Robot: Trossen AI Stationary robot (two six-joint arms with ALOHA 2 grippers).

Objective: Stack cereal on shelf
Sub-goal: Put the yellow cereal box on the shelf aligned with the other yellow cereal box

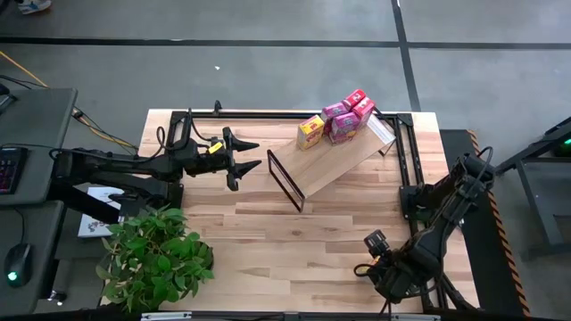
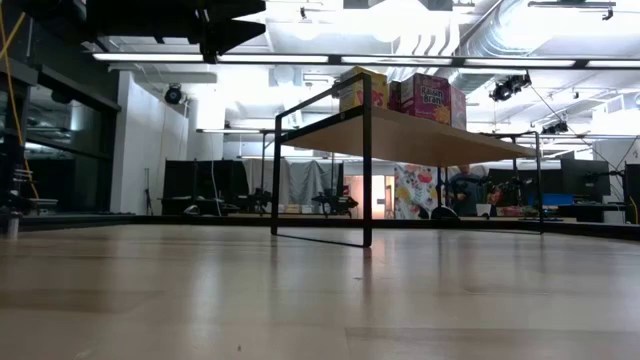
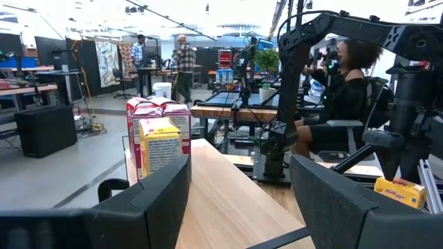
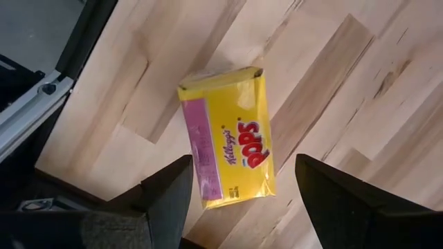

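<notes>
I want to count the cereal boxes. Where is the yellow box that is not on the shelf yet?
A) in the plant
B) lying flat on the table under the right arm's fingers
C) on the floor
B: the right wrist view shows the yellow box lying flat on the table, below the open right gripper.

A yellow cereal box (image 4: 228, 138) with a pink side panel and red lettering lies on pale wood.
</notes>
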